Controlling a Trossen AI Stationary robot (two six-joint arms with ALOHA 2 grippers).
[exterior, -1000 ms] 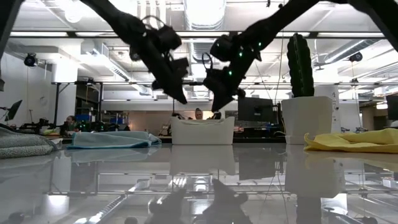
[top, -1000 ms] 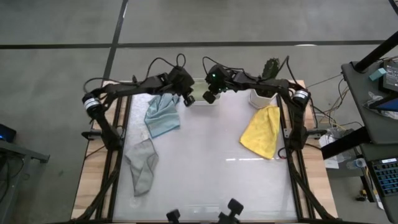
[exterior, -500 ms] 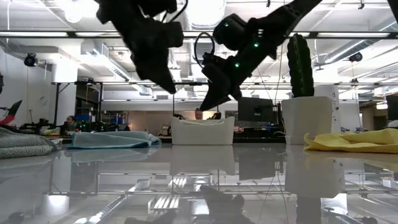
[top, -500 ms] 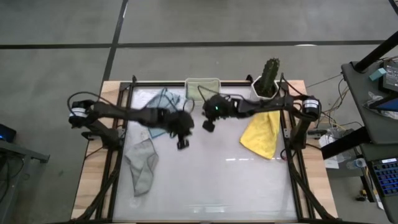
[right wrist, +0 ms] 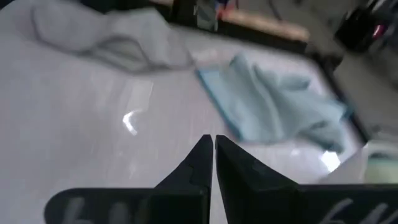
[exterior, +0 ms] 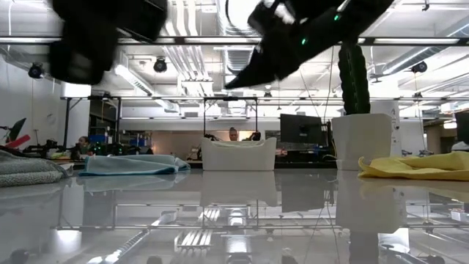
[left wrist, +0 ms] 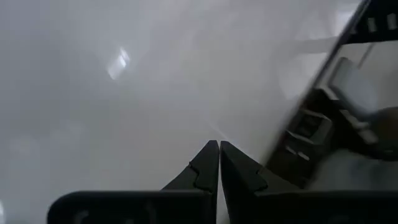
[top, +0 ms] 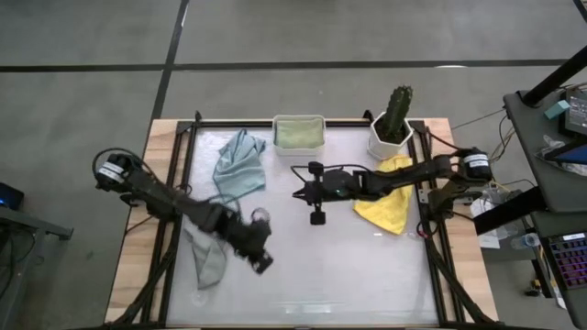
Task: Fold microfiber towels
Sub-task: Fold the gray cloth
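Both grippers hang empty over the white table (top: 348, 275). My left gripper (top: 264, 266) is shut, above the table's near left part, just right of the crumpled grey towel (top: 209, 252). My right gripper (top: 296, 194) is shut over the table's middle and points toward the left edge. The pale blue-grey towel (top: 240, 165) lies bunched at the far left. At the right, the yellow towel (top: 390, 192) lies crumpled under my right arm. A sage green towel (top: 299, 134) rests inside the white tub (top: 299, 120) at the far edge. In the wrist views the fingertips of my left gripper (left wrist: 219, 144) and my right gripper (right wrist: 213, 140) meet.
A cactus in a white pot (top: 392, 128) stands at the far right, next to the tub. The table's middle and near right part show bare white surface. Black frame rails run along the left and right edges.
Both arms have swung away from the tub at the far edge. My left gripper has travelled far toward the near edge and rolled about its axis. My right gripper has come a shorter way toward the table's middle. Both stay shut. No towel has moved.
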